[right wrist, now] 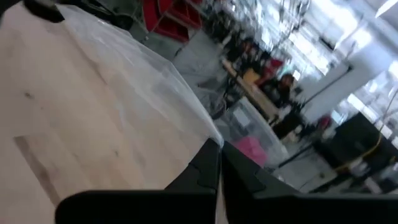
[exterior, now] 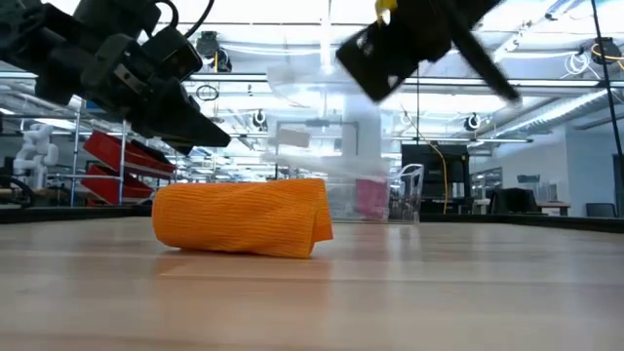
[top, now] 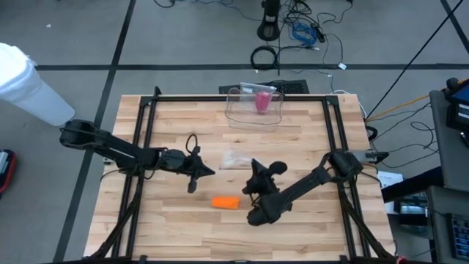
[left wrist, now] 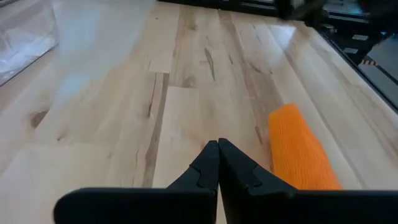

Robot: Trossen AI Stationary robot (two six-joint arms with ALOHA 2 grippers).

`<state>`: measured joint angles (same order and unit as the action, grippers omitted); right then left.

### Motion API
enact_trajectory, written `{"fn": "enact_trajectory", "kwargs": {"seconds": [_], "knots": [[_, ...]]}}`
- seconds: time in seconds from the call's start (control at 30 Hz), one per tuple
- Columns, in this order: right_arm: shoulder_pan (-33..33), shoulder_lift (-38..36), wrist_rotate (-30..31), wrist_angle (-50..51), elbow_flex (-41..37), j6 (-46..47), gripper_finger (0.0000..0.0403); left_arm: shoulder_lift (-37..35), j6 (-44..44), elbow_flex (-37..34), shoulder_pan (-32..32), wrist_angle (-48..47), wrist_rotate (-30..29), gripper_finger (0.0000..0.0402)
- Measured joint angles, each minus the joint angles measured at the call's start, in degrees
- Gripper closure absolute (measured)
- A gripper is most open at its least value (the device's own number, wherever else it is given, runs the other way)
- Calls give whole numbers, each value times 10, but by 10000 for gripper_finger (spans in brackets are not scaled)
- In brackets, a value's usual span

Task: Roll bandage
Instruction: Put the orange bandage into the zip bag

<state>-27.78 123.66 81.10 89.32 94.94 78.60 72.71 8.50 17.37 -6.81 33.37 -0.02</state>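
Hovering with fingers pressed together and empty, the left hand (top: 192,185) hangs well above the tabletop (top: 176,227), the orange bandage roll (top: 226,202) lying below its tip. The right hand (top: 254,168), closed on the edge of a clear plastic bag, sits lifted beyond the roll. Farther off stands a clear plastic container (top: 254,105); the bandage looks already rolled, which probably explains the empty left hand.

1. No readable text, label, brand, number or sign in any of the four views.
2. Nothing printed on the rolled orange ribbed-cloth bandage (top: 226,202), nor on the pale wooden plank worktop (top: 308,227).
3. Nothing legible on the clear plastic box (top: 254,106) with a pink item inside.
4. Background room fittings too blurred to read.
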Motion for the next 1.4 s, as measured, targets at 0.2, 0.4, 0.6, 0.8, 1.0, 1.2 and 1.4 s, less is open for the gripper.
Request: {"fn": "enact_trajectory", "kwargs": {"seconds": [0.2,0.4,0.6,0.8,1.0,1.2,1.4], "knots": [[18,-77,-4,-12,0,-7,403,3,-2,0,0,6,-1,395],[23,-139,87,-40,1,-36,403,3,-3,0,0,5,-1,395],[42,-191,31,-56,1,-91,403,3,-43,0,0,46,-64,395],[70,-224,-153,-180,1,-279,403,3,-94,0,1,127,-112,395],[100,-230,-390,-386,1,-524,403,3,-105,0,1,136,-118,395],[136,-229,-582,-437,1,-590,403,3,-89,0,0,68,-70,381],[165,-229,-679,-439,1,-603,403,13,-89,0,0,26,-48,342]]}}
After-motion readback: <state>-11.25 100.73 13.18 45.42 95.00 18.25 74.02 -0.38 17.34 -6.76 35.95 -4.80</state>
